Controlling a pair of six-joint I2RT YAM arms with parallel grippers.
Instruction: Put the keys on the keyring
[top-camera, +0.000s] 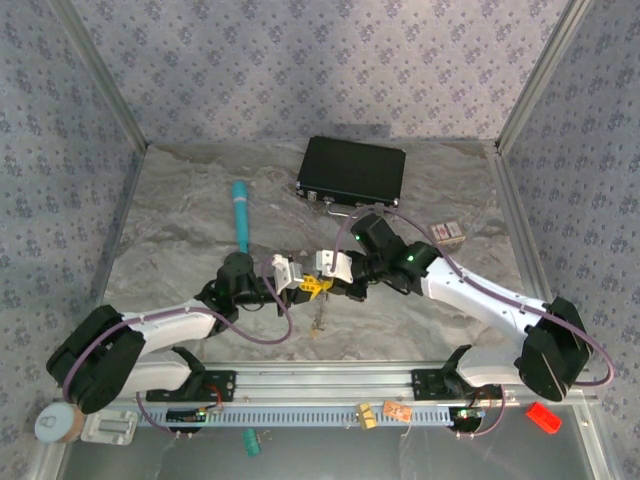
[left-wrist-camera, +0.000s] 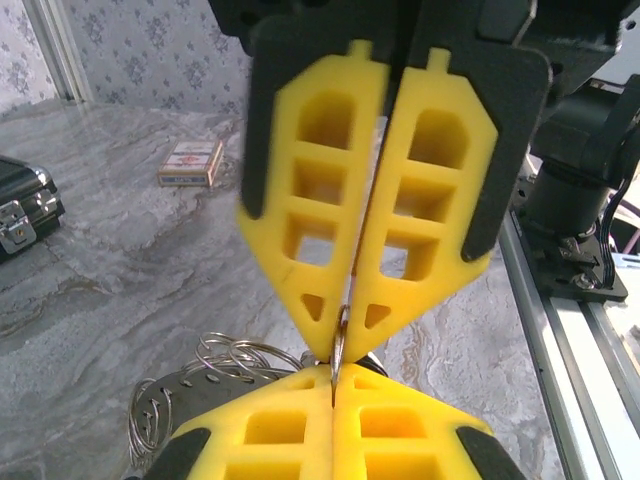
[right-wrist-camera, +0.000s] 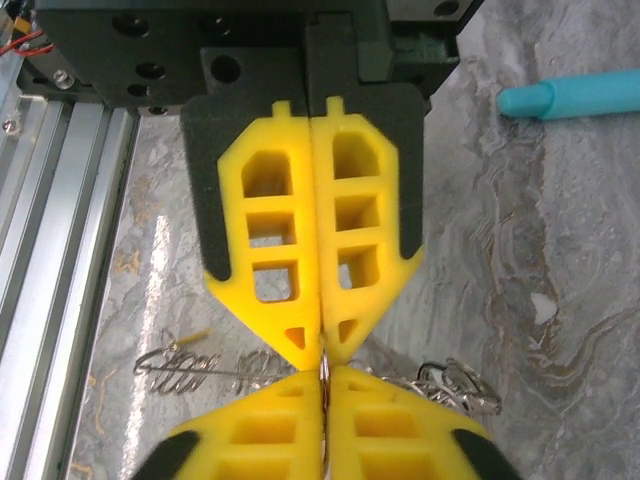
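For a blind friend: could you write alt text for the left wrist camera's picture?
Two pairs of yellow, hollow-celled plastic fingers, the right gripper from above and the left gripper from below, meet tip to tip, shut on a thin metal piece seen edge-on. Silvery wire rings cluster left of the lower pair; behind, a grey marbled table with a small card box.

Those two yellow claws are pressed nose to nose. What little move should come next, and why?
Probably a slight twist of the left gripper against the right gripper, working the metal sliver along. Both are shut on that sliver, tip to tip, with wire loops right beside them, so this looks like mid-threading; how far, I can't tell.
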